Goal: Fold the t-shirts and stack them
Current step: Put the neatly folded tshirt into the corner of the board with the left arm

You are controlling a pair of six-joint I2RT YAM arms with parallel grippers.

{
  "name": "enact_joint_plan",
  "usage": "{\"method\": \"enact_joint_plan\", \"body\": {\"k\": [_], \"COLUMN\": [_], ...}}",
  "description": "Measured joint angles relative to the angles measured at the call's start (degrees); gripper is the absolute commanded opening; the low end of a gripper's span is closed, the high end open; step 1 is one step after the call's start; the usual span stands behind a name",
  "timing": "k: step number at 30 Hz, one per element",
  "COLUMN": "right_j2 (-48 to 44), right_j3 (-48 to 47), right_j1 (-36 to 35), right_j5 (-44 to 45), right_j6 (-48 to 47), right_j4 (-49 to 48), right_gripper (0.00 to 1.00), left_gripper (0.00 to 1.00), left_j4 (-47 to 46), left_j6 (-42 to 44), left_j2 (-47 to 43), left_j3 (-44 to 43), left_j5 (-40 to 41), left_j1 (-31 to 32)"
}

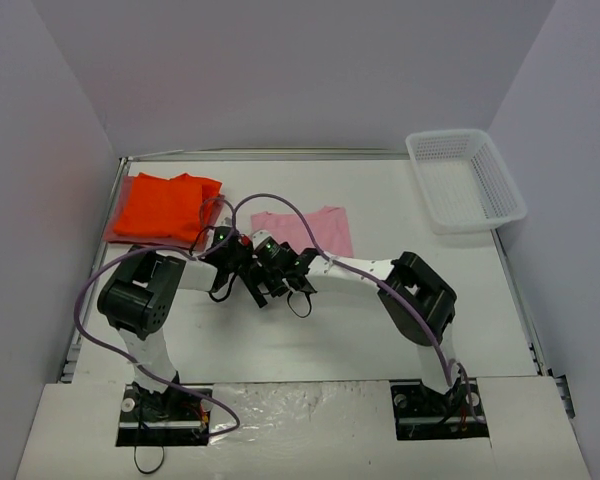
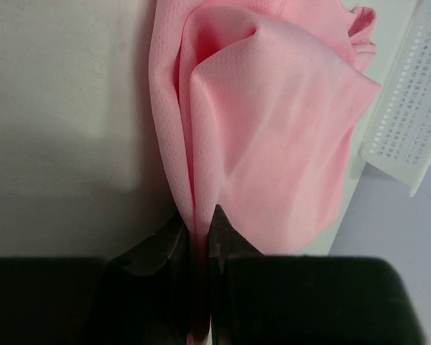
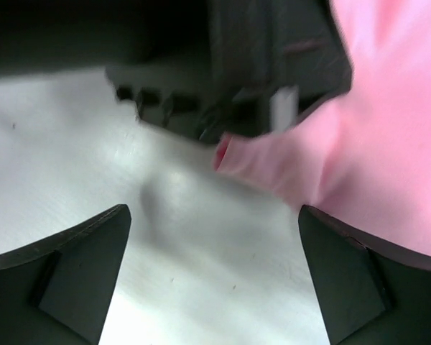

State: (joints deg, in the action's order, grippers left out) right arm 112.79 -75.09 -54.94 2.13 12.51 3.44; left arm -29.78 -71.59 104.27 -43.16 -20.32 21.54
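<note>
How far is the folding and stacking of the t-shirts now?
Done: the orange t-shirt lies folded at the far left, on a duller red cloth. In hand: the left gripper pinches an edge of the pink t-shirt; the right gripper is open beside it. Left: finish folding pink and stack it.

Arms (image 1: 365, 270) cover the pink t-shirt (image 1: 315, 228) along its near edge, seemingly bunched there.
</note>
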Motion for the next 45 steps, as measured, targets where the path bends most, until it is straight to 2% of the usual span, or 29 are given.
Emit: {"method": "enact_joint_plan", "body": {"k": [8, 16, 26, 36, 45], "right_j2": [-8.5, -20.5, -20.3, -22.4, -22.7], "right_j3": [2.6, 5.8, 12.9, 19.2, 19.7], "right_j1": [-1.2, -1.0, 1.1, 5.4, 6.3], "right_j5": [2.2, 7.6, 10.7, 10.9, 10.7], "right_j6": [0.9, 3.6, 5.9, 6.6, 6.7], "right_j4": [7.2, 11.4, 12.4, 10.0, 8.3], "right_gripper": [1.00, 1.00, 1.00, 1.00, 1.00], "left_gripper": [0.02, 0.02, 0.02, 0.02, 0.02], "left_j4": [5.4, 18.1, 32.2, 45.7, 58.1], "left_j6": [4.5, 13.4, 21.7, 28.7, 34.2], "left_j2": [0.3, 0.3, 1.9, 7.0, 9.3], "left_j3": [-3.7, -10.8, -19.8, -34.4, -45.8], "left_j5": [0.7, 4.7, 11.3, 19.9, 25.6], "left_j1": [0.2, 1.0, 2.0, 4.9, 5.4]}}
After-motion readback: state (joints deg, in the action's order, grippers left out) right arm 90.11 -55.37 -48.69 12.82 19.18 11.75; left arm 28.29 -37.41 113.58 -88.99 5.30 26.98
